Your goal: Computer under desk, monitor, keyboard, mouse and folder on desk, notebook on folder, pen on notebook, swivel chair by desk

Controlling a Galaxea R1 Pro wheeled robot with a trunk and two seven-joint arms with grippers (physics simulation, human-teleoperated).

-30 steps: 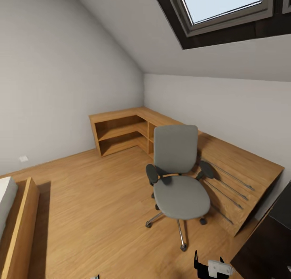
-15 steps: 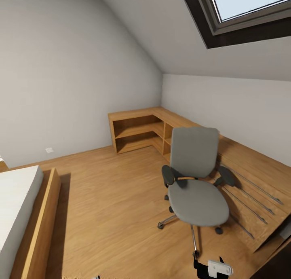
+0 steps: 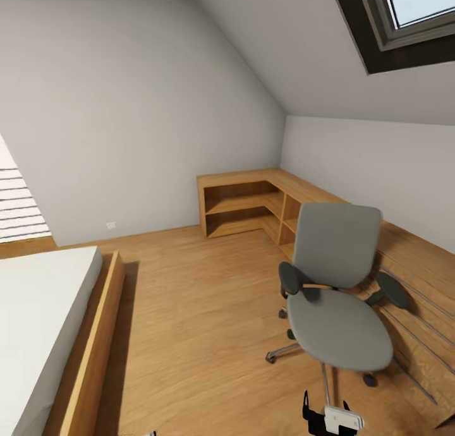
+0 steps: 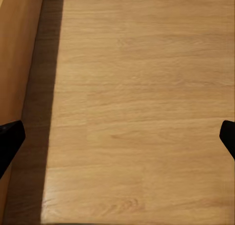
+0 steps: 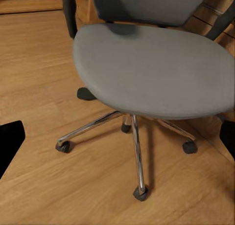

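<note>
while both grippers gape empty, swivel chair (image 3: 335,309) seat faces the robot

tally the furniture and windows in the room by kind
swivel chair: 1
wooden corner shelf unit: 1
bed: 1
skylight: 1
window: 1
total: 5

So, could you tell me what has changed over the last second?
The head camera has swung left: the swivel chair and the wooden shelf unit slid right in the view, and more of the bed came in. The chair itself seems unmoved, its seat bare.
</note>
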